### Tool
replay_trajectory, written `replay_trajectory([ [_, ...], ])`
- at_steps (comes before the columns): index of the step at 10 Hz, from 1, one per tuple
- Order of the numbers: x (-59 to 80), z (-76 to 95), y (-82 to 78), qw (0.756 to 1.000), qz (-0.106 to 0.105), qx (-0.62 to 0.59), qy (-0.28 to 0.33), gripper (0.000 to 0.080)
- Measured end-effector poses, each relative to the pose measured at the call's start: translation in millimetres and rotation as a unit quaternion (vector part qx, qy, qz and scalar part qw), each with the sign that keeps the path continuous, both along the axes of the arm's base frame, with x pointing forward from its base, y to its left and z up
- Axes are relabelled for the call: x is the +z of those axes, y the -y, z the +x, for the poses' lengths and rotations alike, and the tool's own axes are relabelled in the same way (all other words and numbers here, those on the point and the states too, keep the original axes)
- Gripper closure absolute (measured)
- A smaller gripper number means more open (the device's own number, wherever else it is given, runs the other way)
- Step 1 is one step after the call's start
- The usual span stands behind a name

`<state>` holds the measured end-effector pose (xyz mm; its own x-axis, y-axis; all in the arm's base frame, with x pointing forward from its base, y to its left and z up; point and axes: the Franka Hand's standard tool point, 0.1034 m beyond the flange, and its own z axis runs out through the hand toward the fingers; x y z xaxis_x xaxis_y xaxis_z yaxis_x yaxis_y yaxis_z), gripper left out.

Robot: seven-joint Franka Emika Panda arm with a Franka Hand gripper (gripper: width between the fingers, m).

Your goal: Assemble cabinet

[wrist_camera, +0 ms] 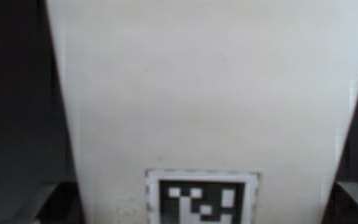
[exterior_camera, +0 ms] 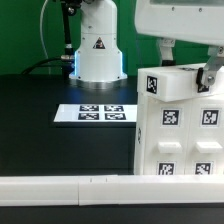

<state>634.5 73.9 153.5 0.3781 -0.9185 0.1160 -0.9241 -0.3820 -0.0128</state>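
Exterior view: gripper (exterior_camera: pixel 212 76) at top edge of cabinet (exterior_camera: pixel 180 125), standing upright right of marker board (exterior_camera: pixel 96 113). Wrist view: tagged panel (wrist_camera: pixel 202 100) fills frame; finger spread, grasp cannot tell. Advice: keep cabinet square, move slowly.

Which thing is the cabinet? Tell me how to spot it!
Find the black table. On the exterior view's right, in front of the flat marker board, stands the cabinet, a big white box. Unlike the flat board and the long white rail in front, it stands tall, with square tags on several faces.
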Motion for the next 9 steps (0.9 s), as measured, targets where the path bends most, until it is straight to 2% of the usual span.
replay_trajectory([
  [2, -0.9, -1.1, 1.7, 0.997, 0.01, -0.081, 0.004, 0.0243],
  [3, -1.9, -1.5, 1.6, 0.987, 0.03, -0.16, 0.009, 0.0243],
  [4, -2.7, -1.9, 1.4, 0.977, 0.04, -0.211, 0.015, 0.0243],
  [7, -3.4, -2.3, 0.9, 0.974, 0.04, -0.22, 0.015, 0.0243],
  [8, -2.3, -2.3, -0.4, 0.976, 0.04, -0.215, 0.015, 0.0148],
  [9, 8.2, -0.9, -4.3, 0.978, 0.049, -0.202, 0.02, 0.0043],
])
